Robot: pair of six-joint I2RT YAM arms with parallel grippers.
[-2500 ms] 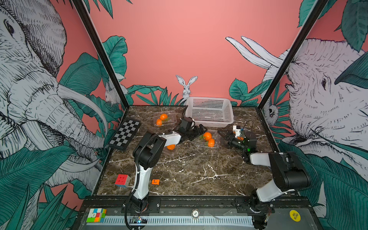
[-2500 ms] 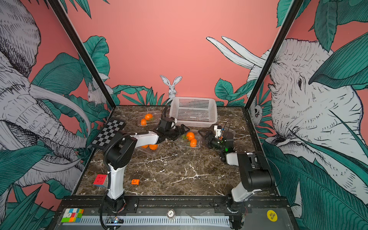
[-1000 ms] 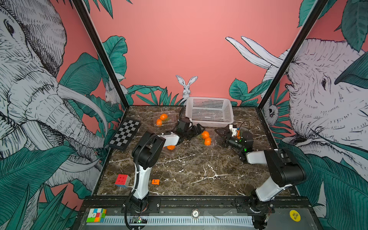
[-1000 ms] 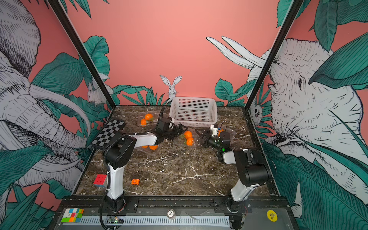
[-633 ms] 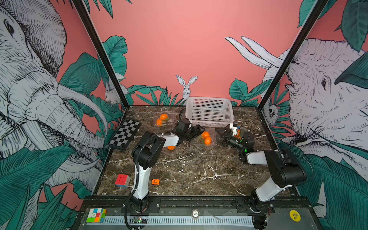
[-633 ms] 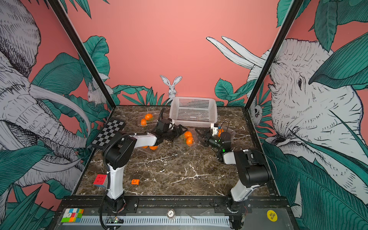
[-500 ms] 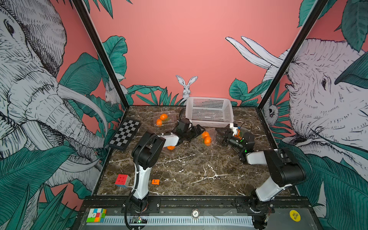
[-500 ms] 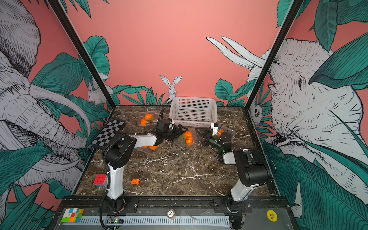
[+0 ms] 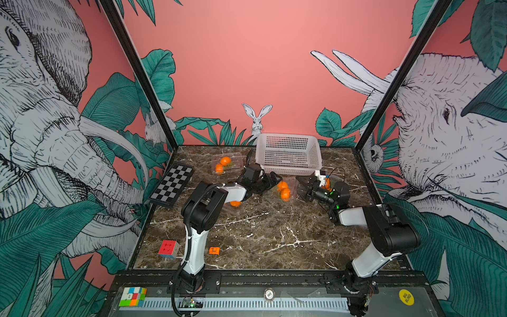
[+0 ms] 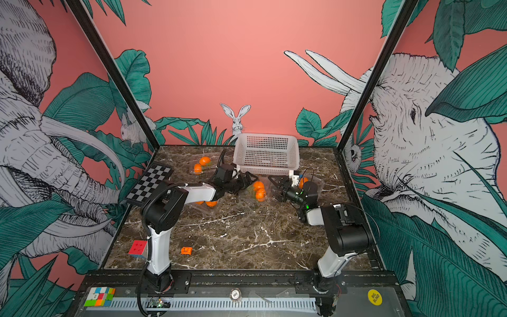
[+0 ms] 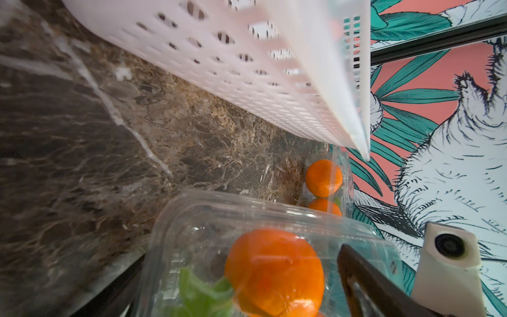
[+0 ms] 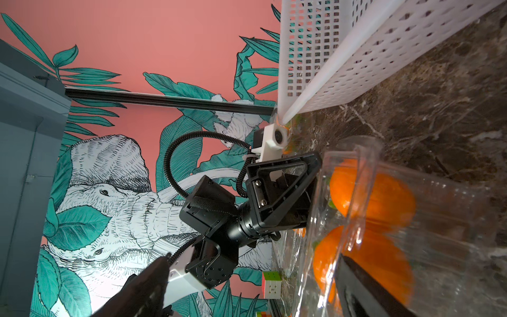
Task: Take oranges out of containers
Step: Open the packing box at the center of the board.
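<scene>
A clear container (image 9: pixel 293 189) holding two oranges (image 9: pixel 282 185) (image 9: pixel 285 194) lies in front of the basket. My left gripper (image 9: pixel 274 181) is open at its left end. In the left wrist view its jaws straddle the container (image 11: pixel 192 219) with an orange (image 11: pixel 274 271) and a green leaf inside. My right gripper (image 9: pixel 301 188) is open at the container's right end, and one finger (image 12: pixel 365 288) lies against the clear wall. Further oranges sit in a container at the back left (image 9: pixel 225 161), one under my left arm (image 9: pixel 235 203) and one behind my right wrist (image 9: pixel 326 183).
A white perforated basket (image 9: pixel 288 156) stands at the back, close behind both grippers. A chessboard (image 9: pixel 172 188) lies at the left edge. A red cube (image 9: pixel 168 248) and a small orange block (image 9: pixel 214 250) lie near the front left.
My right gripper has moved slightly left toward the middle container, while the left has stayed almost still. The container has shifted slightly left.
</scene>
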